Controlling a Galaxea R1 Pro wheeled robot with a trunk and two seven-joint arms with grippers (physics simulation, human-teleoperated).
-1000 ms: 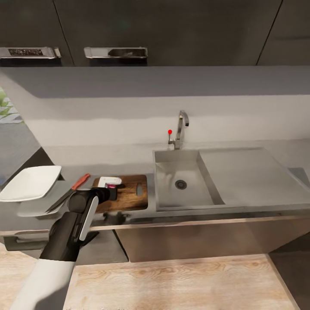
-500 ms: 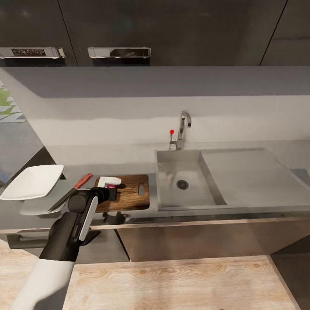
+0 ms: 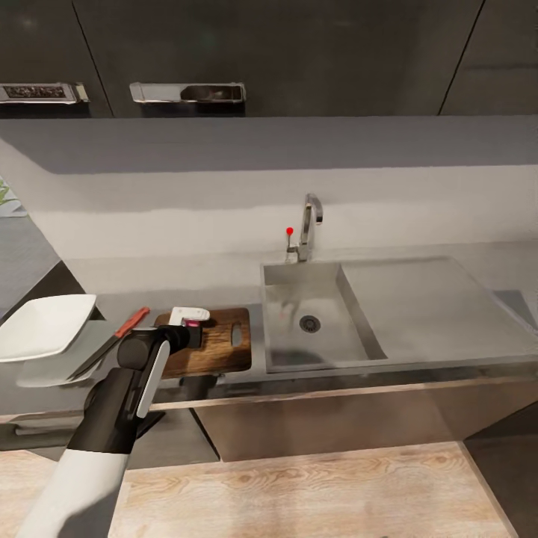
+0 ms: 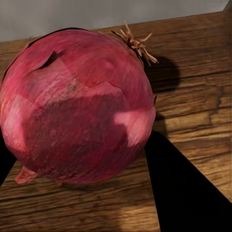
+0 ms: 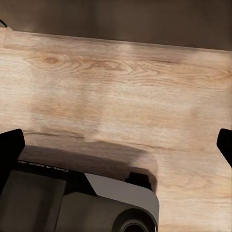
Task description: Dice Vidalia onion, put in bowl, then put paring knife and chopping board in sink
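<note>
The Vidalia onion (image 4: 77,106), a pinkish-red bulb, sits on the dark wooden chopping board (image 3: 220,345) left of the sink (image 3: 288,278). My left gripper (image 3: 192,324) reaches over the board and is shut on the onion, a black finger (image 4: 183,193) pressing each side. The paring knife (image 3: 112,341) lies on the countertop (image 3: 142,302) just left of the board, red handle pointing away from me. Further left stands the white bowl (image 3: 41,326). My right gripper (image 5: 117,147) hangs open over the wooden floor, fingertips wide apart.
The chrome tap (image 3: 308,224) and its red-tipped knob (image 3: 290,232) rise behind the basin; the flat drainboard (image 3: 426,299) lies to its right. Dark wall cabinets hang above. My own base (image 5: 72,198) shows under the right gripper.
The whole head view has shifted, so the counter's things sit a little further left in the picture. The left gripper stays at the onion on the board.
</note>
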